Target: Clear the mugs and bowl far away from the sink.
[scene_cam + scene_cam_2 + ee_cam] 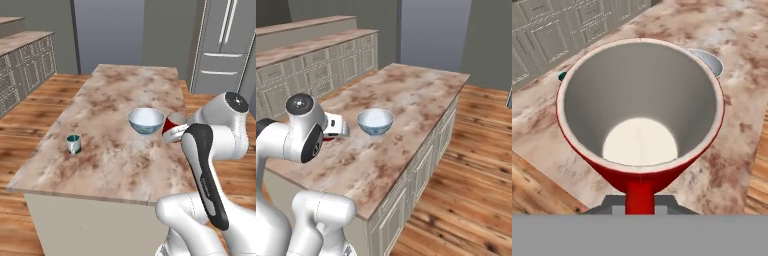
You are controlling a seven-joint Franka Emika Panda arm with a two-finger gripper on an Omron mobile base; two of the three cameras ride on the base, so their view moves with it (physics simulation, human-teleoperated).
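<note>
1. The gripper [640, 202] is closed on the handle of the red mug [640, 112], held just above the marble island counter [115, 160].
2. The bowl [146, 120] sits just beside it.
3. The teal mug [74, 144] stands well apart, near the counter's left edge.

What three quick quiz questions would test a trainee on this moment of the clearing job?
1. True or false: the tool is shut on the red mug.
2. Which lies nearer the bowl on the island counter: A) the red mug, B) the teal mug?
3. Fill in: seen from the hand view, the red mug's inside holds ____.

Key: 1 true; 2 A; 3 nothing.
</note>
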